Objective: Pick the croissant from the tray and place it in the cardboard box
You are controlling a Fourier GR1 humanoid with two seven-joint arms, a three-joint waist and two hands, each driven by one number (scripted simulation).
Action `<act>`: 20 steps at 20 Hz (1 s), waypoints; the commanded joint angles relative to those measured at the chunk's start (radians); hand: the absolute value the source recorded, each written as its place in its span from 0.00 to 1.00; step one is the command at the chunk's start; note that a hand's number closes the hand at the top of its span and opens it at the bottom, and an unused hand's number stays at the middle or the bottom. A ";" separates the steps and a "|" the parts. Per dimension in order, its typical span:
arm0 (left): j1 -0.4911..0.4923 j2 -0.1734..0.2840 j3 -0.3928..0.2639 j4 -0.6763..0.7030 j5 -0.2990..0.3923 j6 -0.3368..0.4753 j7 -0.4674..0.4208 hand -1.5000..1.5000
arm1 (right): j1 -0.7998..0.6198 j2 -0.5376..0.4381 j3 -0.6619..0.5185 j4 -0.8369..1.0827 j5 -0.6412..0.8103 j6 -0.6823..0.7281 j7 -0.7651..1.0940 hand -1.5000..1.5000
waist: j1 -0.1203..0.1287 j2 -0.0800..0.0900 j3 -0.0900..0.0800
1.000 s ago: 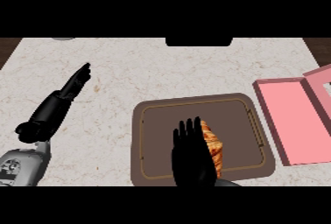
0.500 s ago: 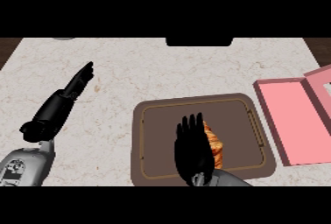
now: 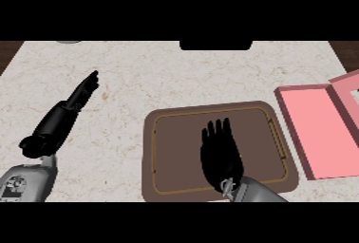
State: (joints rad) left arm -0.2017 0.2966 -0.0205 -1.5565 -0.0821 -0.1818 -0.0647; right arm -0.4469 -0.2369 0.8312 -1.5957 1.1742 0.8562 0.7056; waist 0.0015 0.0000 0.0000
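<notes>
The croissant cannot be seen: the right hand (image 3: 222,154) lies over the middle of the tray (image 3: 163,156), fingers straight and slightly spread, pointing away from the robot, and it covers whatever sits beneath it, so I cannot tell whether the pastry is under the palm or whether the fingers touch it. The tray is a dark brown rectangle with rounded corners and a thin lighter line running just inside its rim; the part of its floor that shows around the hand is bare. The grey right forearm (image 3: 256,192) comes in from the lower edge and crosses the tray's near rim. To the right of the tray, close beside it but not touching, lies the cardboard box (image 3: 319,133), pink, long and shallow, its lid (image 3: 348,88) swung open at the far right end and cut off by the edge of the view; the inside of the box that shows holds nothing. The left hand (image 3: 82,92) is held above the pale marbled counter (image 3: 175,76) well to the left of the tray, fingers straight and closed up against each other, pointing up and to the right, holding nothing.
</notes>
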 commanded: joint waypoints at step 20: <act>0.007 -0.022 0.035 0.021 -0.032 -0.040 -0.041 0.50 | -0.080 0.082 -0.273 0.160 0.074 -0.437 -0.219 1.00 | 0.007 0.015 0.002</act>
State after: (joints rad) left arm -0.2018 0.2664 0.0053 -1.5484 -0.1202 -0.2122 -0.0839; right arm -0.4905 -0.2266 0.7740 -1.4871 1.3117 0.5155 0.4185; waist 0.0052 0.0014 -0.0017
